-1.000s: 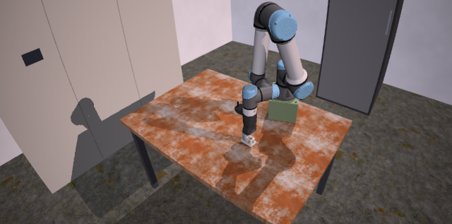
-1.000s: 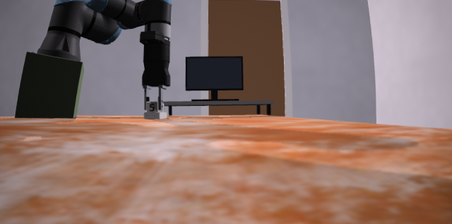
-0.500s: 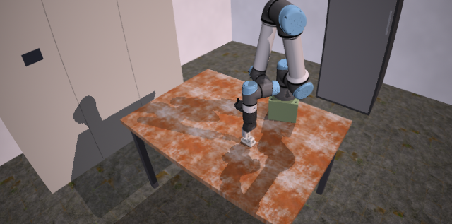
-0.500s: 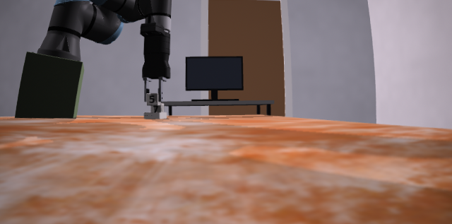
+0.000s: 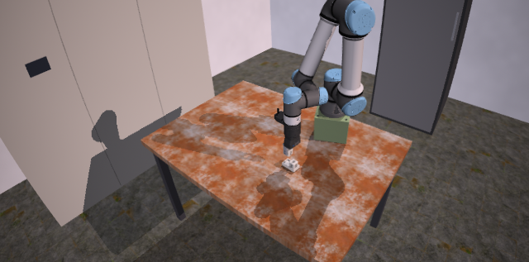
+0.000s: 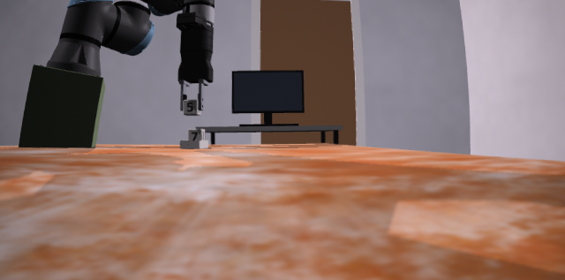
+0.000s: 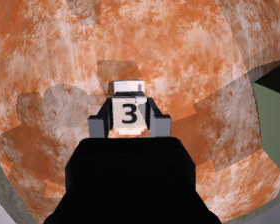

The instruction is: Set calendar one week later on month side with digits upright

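My gripper (image 6: 192, 105) is shut on a small white digit cube (image 6: 191, 107) and holds it in the air above the calendar tray (image 6: 194, 143). The held cube shows a 5 in the exterior view and a 3 on its top face in the wrist view (image 7: 128, 113). A second cube (image 6: 195, 135) showing a 7 stands in the tray on the table. In the top view the gripper (image 5: 288, 152) hangs just above the tray (image 5: 288, 163). The month side of the tray is too small to read.
The arm's green base block (image 5: 331, 126) stands at the table's far edge, right of the tray. A grey cabinet (image 5: 417, 43) and beige cupboards (image 5: 95, 68) stand off the table. A monitor on a low bench (image 6: 267, 94) is far behind.
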